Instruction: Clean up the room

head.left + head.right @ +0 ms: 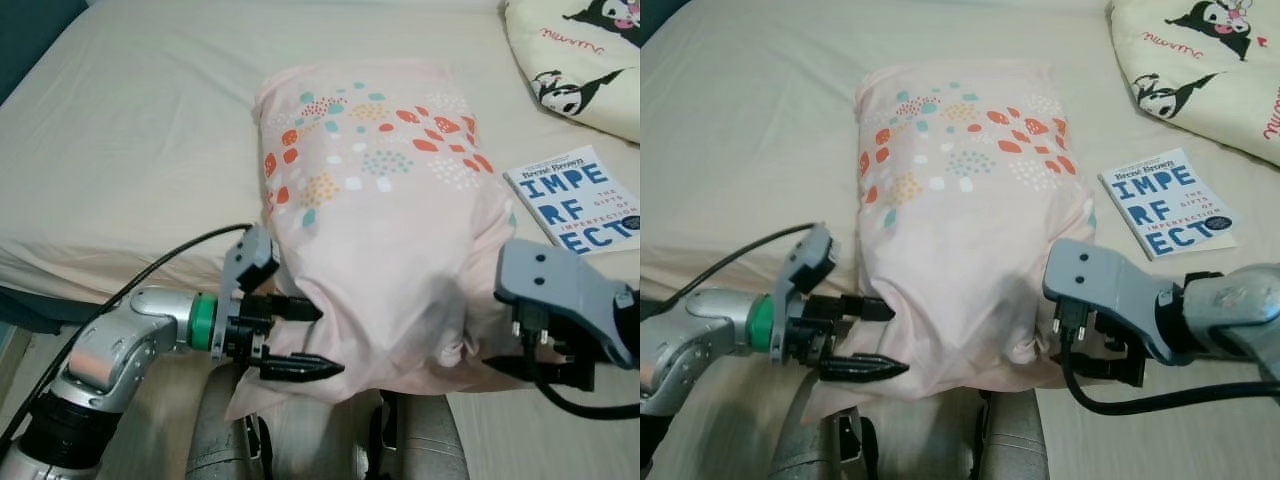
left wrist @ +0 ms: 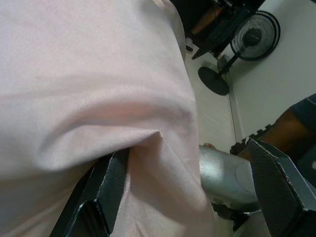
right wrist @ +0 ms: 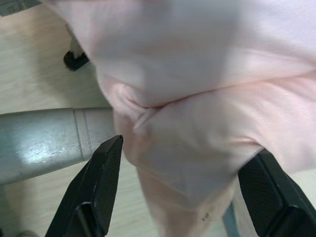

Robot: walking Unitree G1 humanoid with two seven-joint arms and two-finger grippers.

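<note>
A pink pillow (image 1: 370,190) with orange and teal prints lies lengthwise on the beige bed (image 1: 130,130), its near end hanging over the bed's front edge. My left gripper (image 1: 305,338) is at the pillow's near left corner, fingers spread, with pink cloth between them (image 2: 186,148). At the near right corner sits my right gripper (image 1: 1090,355), also open, its fingers (image 3: 101,182) straddling the pillow's hanging end. The tips of the right gripper are partly hidden behind the cloth in the eye views.
A blue and white book (image 1: 580,200) lies on the bed right of the pillow. A cream blanket with cartoon prints (image 1: 580,60) fills the far right corner. My silver legs (image 1: 420,440) stand below the pillow over wooden floor. A black fan (image 2: 252,37) stands by the wall.
</note>
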